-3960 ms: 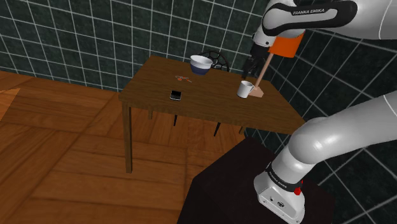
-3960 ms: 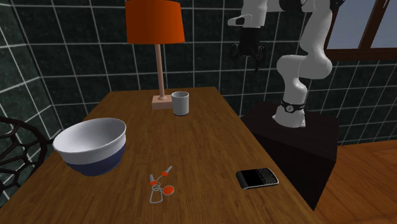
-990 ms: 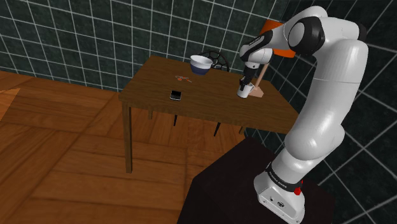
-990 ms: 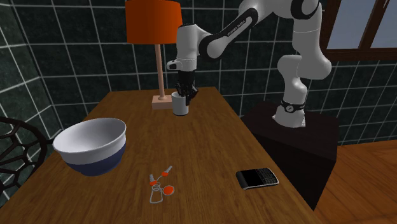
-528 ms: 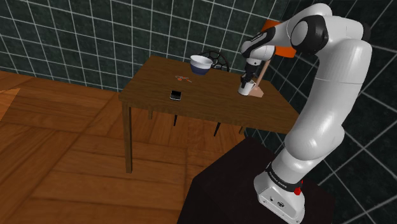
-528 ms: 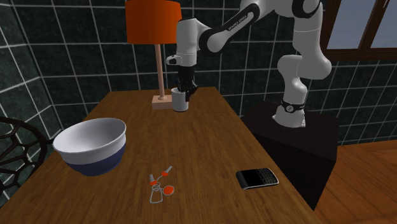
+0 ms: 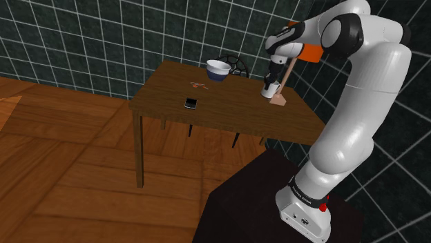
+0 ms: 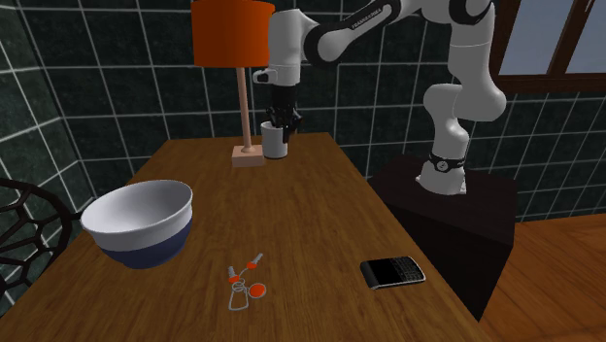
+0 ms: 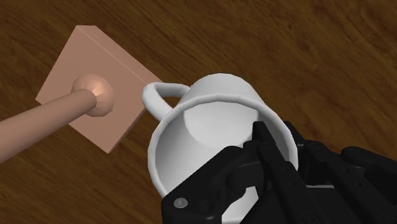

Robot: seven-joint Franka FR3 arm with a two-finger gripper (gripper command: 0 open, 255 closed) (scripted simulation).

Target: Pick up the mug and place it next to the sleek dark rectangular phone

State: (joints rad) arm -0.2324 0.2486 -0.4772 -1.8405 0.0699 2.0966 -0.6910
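Begin at the bottom of the second exterior view. Find the dark phone lying flat at lower right, close to the edge of the wooden table that faces the stand. Note the small orange-and-grey item at lower centre, too small to identify. Find the white bowl, blue underneath, at middle left.

Move to upper centre for the white mug, well apart from the phone and just beside the foot of the orange-shaded lamp. Observe the gripper reaching down onto the mug's rim from above. Contact between mug bottom and table: cannot tell.

Check the grip in the wrist view: gripper clenched on the wall of the mug, one finger inside the cup, the other outside. Note the handle turned toward the lamp's pinkish base plate.

Cross-check in the shoulder view: mug at upper right of centre under the gripper, phone lower and to the left, bowl by the table's far edge.
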